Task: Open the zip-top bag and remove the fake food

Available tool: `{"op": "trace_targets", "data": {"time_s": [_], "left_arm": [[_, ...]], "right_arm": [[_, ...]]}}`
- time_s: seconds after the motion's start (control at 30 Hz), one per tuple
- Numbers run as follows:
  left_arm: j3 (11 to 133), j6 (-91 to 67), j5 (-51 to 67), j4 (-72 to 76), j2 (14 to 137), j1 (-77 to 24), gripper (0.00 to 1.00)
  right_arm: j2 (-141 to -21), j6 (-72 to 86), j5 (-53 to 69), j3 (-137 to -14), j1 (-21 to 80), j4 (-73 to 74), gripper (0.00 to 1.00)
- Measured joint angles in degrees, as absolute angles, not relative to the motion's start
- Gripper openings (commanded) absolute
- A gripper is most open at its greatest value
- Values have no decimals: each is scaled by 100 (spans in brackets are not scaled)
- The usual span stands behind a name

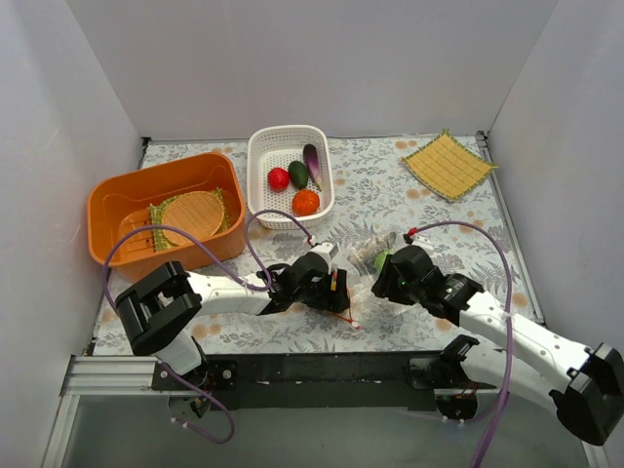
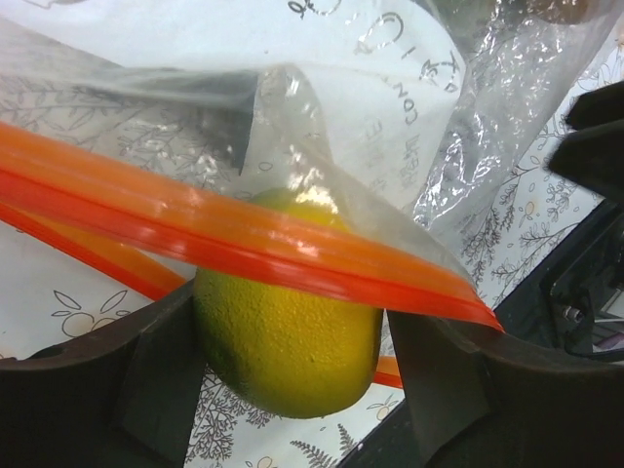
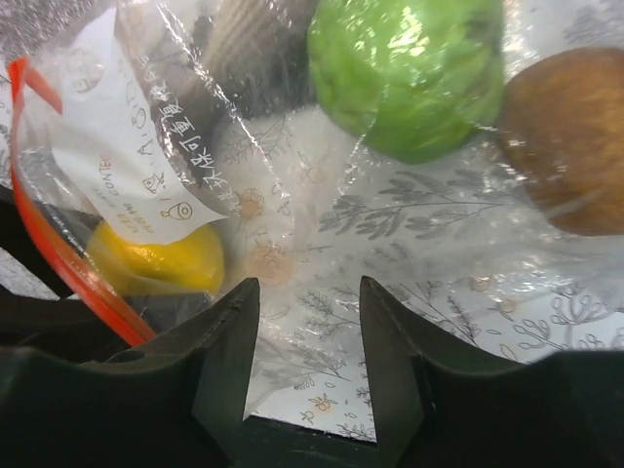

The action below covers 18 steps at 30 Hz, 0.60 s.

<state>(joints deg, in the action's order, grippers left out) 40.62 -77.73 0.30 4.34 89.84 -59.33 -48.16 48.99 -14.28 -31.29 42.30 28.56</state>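
Left wrist view first: your left gripper (image 2: 292, 361) has its jaws spread wide with a yellow lemon (image 2: 288, 331) sitting between them; the lemon fills most of the gap, but you cannot tell whether the pads actually press it. The bag's orange zipper strip (image 2: 244, 244) runs across the lemon from 9 o'clock down toward 4 o'clock, with clear crinkled film bunched above it.

From the right wrist camera, your right gripper (image 3: 307, 341) is apart, its two fingers resting on the clear plastic of the zip-top bag (image 3: 390, 253) with film lying in the gap, not visibly pinched. Through the plastic you see a light green fruit (image 3: 409, 73) at 12 o'clock, a brown one (image 3: 570, 146) at 2 o'clock, and the lemon at 9 o'clock beside the zipper.

Overhead, the bag lies at table centre between both grippers. At 12 o'clock a white basket (image 1: 261, 161) holds red, dark green, purple and orange pieces. An orange tub (image 1: 102, 210) sits at 10 o'clock.
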Motion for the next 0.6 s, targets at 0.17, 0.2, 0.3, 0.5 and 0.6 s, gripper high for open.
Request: {"op": "trace_targets", "data": {"time_s": [0.17,0.2,0.3,0.5,0.6], "left_arm": [[4049,-7800,110,482,8986,-5933,73],[4047,-7804,119,486,8986,-5933,73],[4042,-7819,132,499,8986,-5933,74],[4003,-7824,128,519,8954,-5933,75],[3986,-7824,130,517,8934,-5933,74]], "right_arm": [[-5478,5137,-1514,-3107,4425,2504,52],[-5553,5168,-1555,-3107,4427,2458,48],[-5730,5216,-1726,-3105,4427,2344,2],[-5922,5179,-1918,-2974,4049,2198,1],[-5918,5083,-1953,-2851,3789,2182,1]]}}
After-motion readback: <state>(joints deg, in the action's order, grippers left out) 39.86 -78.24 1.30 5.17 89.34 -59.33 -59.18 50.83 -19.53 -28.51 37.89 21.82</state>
